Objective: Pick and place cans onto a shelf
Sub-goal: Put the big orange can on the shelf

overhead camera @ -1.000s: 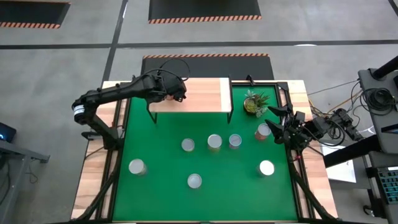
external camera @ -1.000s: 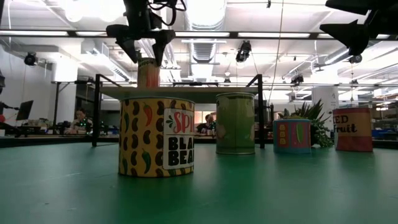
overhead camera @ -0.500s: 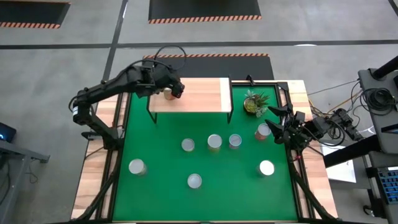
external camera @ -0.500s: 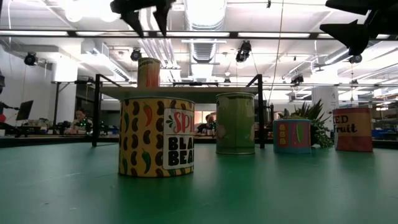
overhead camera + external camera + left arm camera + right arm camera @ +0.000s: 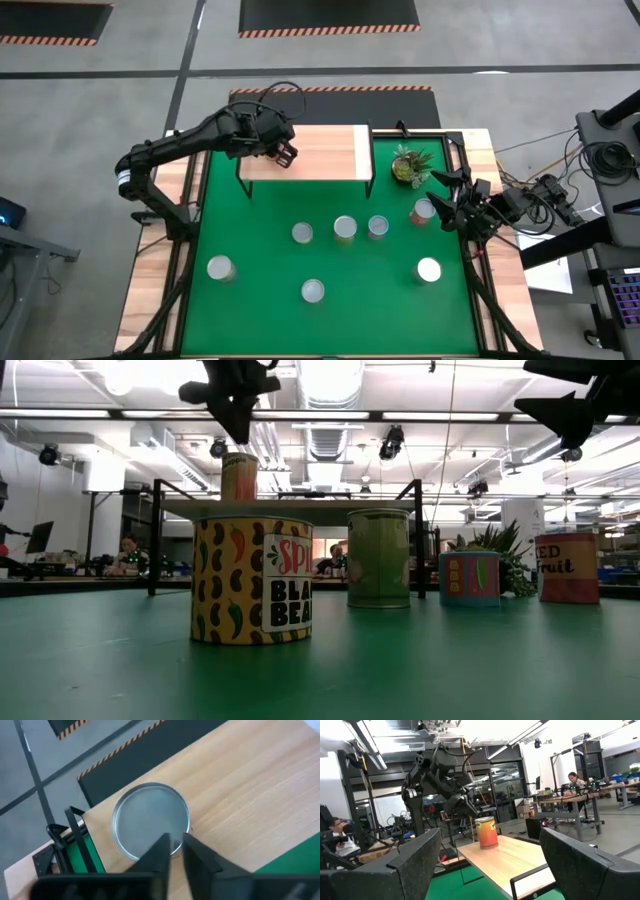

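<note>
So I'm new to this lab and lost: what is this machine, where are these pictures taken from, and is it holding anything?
Two dark robot arms work at a green-topped table. One camera looks straight down, one sits at table height, and one rides on each wrist. The left gripper, fingers shut and empty, hangs above an orange-labelled tin can standing on the light-wood shelf. The right gripper, open, waits at the table's right edge beside a red-labelled can. Six more silver-topped cans stand on the green.

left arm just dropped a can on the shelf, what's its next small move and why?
Probably swing the left gripper back over the table toward another can. Its fingers are shut and empty above the orange can, which stands upright on the shelf.
</note>
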Tool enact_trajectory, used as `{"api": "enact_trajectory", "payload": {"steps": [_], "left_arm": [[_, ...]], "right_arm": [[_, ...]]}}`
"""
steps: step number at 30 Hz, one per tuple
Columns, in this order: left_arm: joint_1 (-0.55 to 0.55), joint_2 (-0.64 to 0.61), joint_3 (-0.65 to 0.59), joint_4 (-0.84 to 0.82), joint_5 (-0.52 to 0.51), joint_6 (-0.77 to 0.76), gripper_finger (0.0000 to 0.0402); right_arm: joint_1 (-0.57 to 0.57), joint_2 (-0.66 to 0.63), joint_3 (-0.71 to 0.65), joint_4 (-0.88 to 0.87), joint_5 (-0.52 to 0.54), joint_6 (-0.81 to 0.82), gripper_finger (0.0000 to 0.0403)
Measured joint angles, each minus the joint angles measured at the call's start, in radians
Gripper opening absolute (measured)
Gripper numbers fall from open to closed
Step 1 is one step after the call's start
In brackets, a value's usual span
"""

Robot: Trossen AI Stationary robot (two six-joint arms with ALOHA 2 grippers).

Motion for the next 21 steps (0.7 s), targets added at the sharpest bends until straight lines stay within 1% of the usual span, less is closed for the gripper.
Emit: {"api": "enact_trajectory", "payload": {"steps": [1,5,7,12,21], "left_arm": [[0.001,0.000,-0.005,0.014,-0.002,0.003,0.0012],[0.008,0.000,-0.010,0.032,-0.019,0.022,0.0027],[0.011,0.003,-0.011,0.032,-0.032,0.024,0.0028],[0.025,0.006,-0.036,0.059,-0.042,0.032,0.0004],[0.038,0.035,-0.051,0.052,-0.053,0.040,0.0000]], "right_arm": [[0.000,0.000,0.000,0.000,0.000,-0.001,0.0327],[0.000,0.000,0.000,0.000,0.000,-0.002,0.0327],[0.000,0.000,0.000,0.000,0.000,-0.003,0.0327],[0.000,0.000,0.000,0.000,0.000,-0.006,0.0327],[0.000,0.000,0.000,0.000,0.000,-0.013,0.0327]]}}
